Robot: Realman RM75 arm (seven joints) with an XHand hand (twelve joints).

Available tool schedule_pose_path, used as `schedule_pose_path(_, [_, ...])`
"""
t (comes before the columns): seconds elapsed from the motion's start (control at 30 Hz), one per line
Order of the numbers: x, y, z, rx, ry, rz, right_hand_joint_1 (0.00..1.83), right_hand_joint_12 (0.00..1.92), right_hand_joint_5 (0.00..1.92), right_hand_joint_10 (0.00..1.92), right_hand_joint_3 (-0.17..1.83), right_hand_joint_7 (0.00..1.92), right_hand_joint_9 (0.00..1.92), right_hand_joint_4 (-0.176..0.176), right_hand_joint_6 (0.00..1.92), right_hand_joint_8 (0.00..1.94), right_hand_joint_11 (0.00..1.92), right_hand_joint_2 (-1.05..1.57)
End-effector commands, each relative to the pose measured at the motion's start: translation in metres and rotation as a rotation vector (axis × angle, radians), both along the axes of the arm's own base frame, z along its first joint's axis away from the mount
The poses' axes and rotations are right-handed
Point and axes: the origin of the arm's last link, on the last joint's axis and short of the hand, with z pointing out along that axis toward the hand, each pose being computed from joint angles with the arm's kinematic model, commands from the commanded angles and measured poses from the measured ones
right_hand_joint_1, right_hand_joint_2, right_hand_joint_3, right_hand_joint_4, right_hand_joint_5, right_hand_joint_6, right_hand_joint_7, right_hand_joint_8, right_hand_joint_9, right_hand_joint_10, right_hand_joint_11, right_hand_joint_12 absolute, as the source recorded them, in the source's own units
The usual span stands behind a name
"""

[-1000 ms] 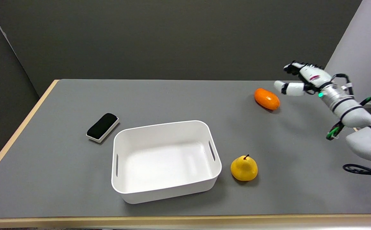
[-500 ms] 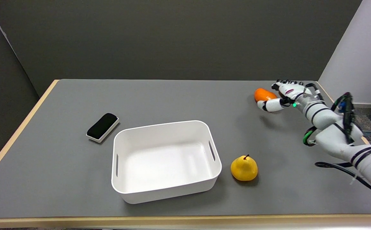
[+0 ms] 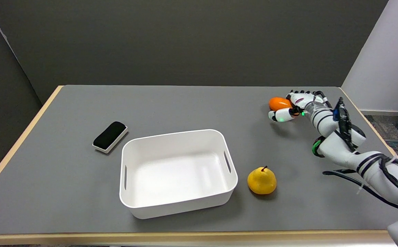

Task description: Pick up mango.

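The right hand [image 3: 293, 104] sits at the far right of the table [image 3: 185, 106], at the mango [image 3: 278, 103]; the fingers [image 3: 296, 94] are at the fruit's top and back while the thumb [image 3: 278, 116] lies at its near side; whether it is grasping the mango yet, and how firmly, if at all, the fingers bear on it, cannot be told from this distance; the fruit still rests on the table.

The mango is a smooth orange oval, lying long-side across, near the table's far right corner and well apart from everything else; its skin looks glossy, so I judge it slippery; it is probably light and fairly stiff, perhaps a model fruit, so a moderate squeeze should do no harm; the rounded ends would let it squirt out of a pinch, so the best hold is across the thick middle, fingers on one flank and thumb on the other, which is about where the hand sits.

A yellow pear [image 3: 261, 180] stands just beside the right wall of a white bin [image 3: 178, 206] near the front; a black eraser [image 3: 110, 136] lies to the bin's left.

No writing, brand or label can be read on any of them.
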Motion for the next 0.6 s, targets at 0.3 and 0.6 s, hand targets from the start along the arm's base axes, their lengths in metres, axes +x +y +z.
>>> schedule_pose_path(0.3, [0.004, -0.013, -0.017, -0.044, 0.17, 0.035, 0.83, 1.68, 0.49, 1.25, 0.62, 0.74, 0.66, -0.121, 1.2, 1.03, 0.57, 1.0])
schedule_pose_path(0.6, [0.047, -0.007, -0.029, -0.009, 0.15, 0.211, 0.98, 1.79, 0.6, 1.34, 0.31, 0.8, 0.76, -0.124, 1.59, 1.36, 0.65, 1.19])
